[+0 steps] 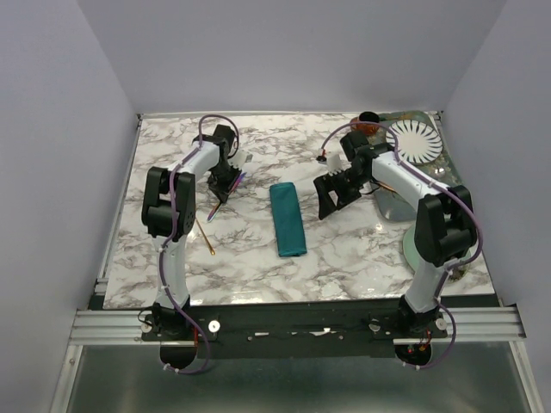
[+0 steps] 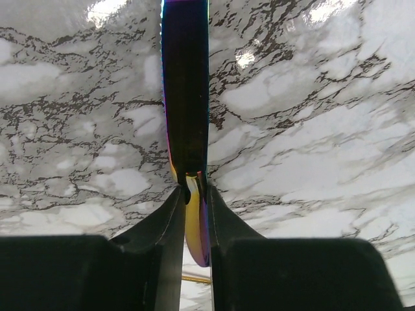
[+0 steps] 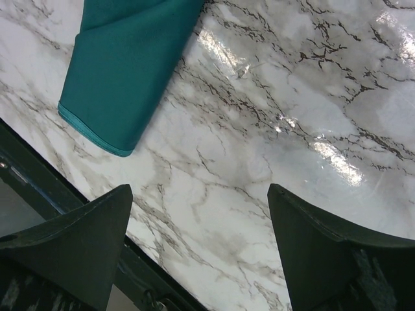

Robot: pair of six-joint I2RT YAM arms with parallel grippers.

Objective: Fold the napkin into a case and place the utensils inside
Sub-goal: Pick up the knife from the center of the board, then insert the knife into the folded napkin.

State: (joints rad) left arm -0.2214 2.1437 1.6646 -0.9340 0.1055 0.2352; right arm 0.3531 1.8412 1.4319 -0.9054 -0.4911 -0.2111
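Where overhead blurs, left wrist shows utensil (image 2: 185, 97) pinched

1. Marble table (image 1: 344, 249), beneath the right pincer (image 1: 325, 198).
2. White ribbed plate (image 1: 416, 142), beyond the pincer and to its right, at the far corner.
3. Pale green saucer (image 1: 411, 248), right of the pincer, nearer.

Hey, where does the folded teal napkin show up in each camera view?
Top external: napkin at the centre of the picture, a narrow strip running away from the camera.
Left wrist: not in it.
Right wrist: napkin at upper left, only one end showing.
Shared landmark: the marble table, seen in all three views.
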